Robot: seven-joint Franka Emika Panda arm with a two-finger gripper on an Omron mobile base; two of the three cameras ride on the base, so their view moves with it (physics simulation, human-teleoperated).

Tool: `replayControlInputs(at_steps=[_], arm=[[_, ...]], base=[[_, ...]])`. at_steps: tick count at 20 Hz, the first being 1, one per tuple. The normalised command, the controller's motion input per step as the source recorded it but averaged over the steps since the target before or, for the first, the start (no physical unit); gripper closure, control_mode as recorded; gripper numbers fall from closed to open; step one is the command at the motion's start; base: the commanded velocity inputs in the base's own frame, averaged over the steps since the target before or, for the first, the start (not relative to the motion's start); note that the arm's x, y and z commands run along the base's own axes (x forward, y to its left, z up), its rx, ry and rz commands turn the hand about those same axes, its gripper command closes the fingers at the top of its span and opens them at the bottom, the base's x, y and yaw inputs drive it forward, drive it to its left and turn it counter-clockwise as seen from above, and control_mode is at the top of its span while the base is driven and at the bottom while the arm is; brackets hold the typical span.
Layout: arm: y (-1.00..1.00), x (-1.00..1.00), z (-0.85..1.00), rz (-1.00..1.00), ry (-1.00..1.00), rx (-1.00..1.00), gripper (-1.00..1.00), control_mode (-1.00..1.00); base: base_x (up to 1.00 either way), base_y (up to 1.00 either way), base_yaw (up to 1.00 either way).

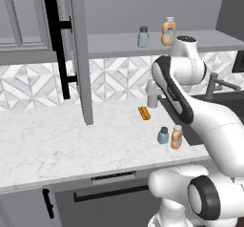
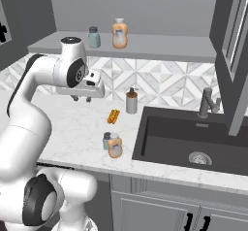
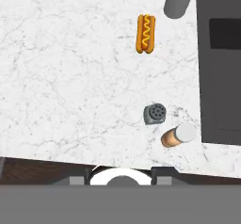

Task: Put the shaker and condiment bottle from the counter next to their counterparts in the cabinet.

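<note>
Simulated kitchen, robot arm raised above the counter (image 1: pixel 57 140). The gripper (image 2: pixel 81 98) hangs high over the white marble worktop, pointing downward, its jaws open and empty; in the hand view the two dark finger tips (image 3: pixel 161 173) barely rise at the lower edge.

The shaker (image 3: pixel 155 114) stands upright on the counter near its front edge, seen from above in the hand view as a dark perforated cap. The condiment bottle (image 3: pixel 178 135) stands just beside it, on the side toward the sink (image 2: pixel 193 142), so close that contact between the two cannot be judged. Both lie well below the gripper and apart from it, slightly toward the sink side of the hand's axis. In the right base view the same pair appears with the shaker (image 2: pixel 106 140) partly behind the bottle (image 2: pixel 115 145).

Farther back on the counter lies a hot dog (image 3: pixel 146 33) with a line of mustard, and beyond it a grey pump dispenser (image 2: pixel 131 101) stands by the sink's rear corner, with a faucet (image 2: pixel 208 104) behind the basin.

On the shelf of the cabinet (image 1: pixel 119 42) stand the counterparts: a second shaker (image 1: pixel 143 37) and a second bottle (image 1: pixel 167 32), side by side. The cabinet door (image 1: pixel 78 49), with its long black handle (image 1: pixel 58 45), stands open.
</note>
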Motion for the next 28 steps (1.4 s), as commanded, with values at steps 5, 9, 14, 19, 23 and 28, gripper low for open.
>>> replayControlInputs(at_steps=[5, 9, 14, 19, 23, 28], arm=[[-0.15, -0.48, 0.0, -0.04, -0.15, 0.01, -1.0, -1.0], [-0.34, -0.15, -0.01, 0.0, -0.2, 0.0, -1.0, -1.0], [-0.42, -0.41, -0.11, 0.0, -0.14, 0.0, -1.0, -1.0], [-0.5, -0.22, -0.07, 0.04, -0.03, 0.0, -1.0, -1.0], [-0.46, 0.02, -0.16, 0.11, -0.05, 0.0, -1.0, -1.0], [-0.49, 0.11, -0.23, 0.12, 0.0, 0.03, -1.0, -1.0]], base=[[0.0, 0.0, 0.0], [0.0, 0.0, 0.0], [0.0, 0.0, 0.0], [0.0, 0.0, 0.0], [0.0, 0.0, 0.0], [0.0, 0.0, 0.0]])
